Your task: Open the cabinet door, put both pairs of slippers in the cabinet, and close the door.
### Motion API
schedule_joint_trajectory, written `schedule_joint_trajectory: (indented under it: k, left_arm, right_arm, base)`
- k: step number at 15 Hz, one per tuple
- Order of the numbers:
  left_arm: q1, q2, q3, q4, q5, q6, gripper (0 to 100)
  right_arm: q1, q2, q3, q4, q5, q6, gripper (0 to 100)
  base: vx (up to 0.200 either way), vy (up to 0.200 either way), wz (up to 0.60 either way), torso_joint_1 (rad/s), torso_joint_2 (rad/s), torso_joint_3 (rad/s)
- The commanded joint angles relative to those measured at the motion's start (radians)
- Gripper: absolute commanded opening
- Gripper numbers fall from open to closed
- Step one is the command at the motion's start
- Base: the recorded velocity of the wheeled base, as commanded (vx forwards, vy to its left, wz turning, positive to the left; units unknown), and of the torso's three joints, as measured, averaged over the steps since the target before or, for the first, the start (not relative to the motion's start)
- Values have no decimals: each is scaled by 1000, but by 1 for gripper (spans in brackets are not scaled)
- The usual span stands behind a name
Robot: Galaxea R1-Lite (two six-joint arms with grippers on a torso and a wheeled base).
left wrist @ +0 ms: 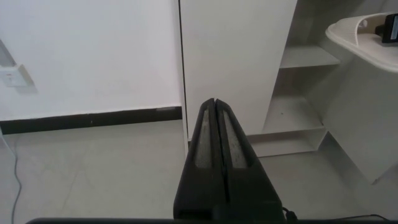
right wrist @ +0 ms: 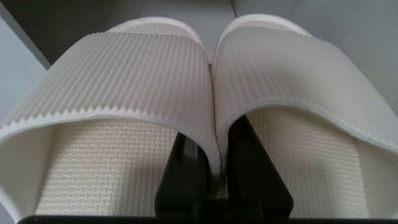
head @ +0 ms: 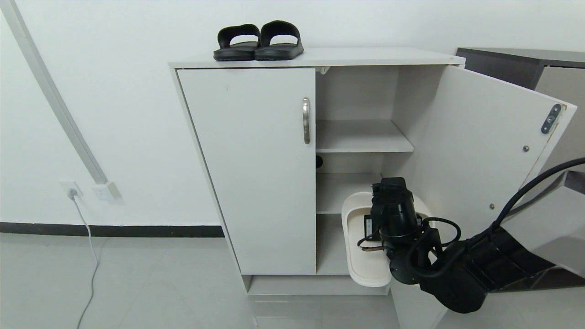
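Note:
A pair of black slippers (head: 258, 42) rests on top of the white cabinet (head: 320, 57). The cabinet's right door (head: 480, 146) stands wide open; its left door (head: 249, 169) is closed. My right gripper (head: 388, 194) is shut on a pair of white slippers (head: 365, 246), pinching their inner walls (right wrist: 214, 140) together, and holds them in front of the lower shelves (head: 343, 192) at the cabinet opening. My left gripper (left wrist: 214, 109) is shut with nothing in it and hangs above the floor, left of the cabinet, with the white slippers (left wrist: 364, 37) far off.
A grey cabinet (head: 525, 64) stands behind the open door on the right. A wall socket (head: 71, 189) with a cable (head: 89, 256) sits low on the left wall. Tiled floor (head: 114, 283) lies open to the left of the cabinet.

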Motion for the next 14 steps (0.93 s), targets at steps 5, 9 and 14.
schedule_joint_trajectory:
  k: [5,9,14]
  left_arm:
    - [0,2,0,0,0,0,0]
    - [0,2,0,0,0,0,0]
    - [0,2,0,0,0,0,0]
  right_arm:
    - [-23,-14,3,-3,-2,-8,0]
    - [-23,-14,4,-3,-2,-8,0]
    - [17,-14,38,-81,96,-8,0]
  base:
    - [0,0,0,0,0,0]
    - [0,0,0,0,0,0]
    - [0,0,0,0,0,0]
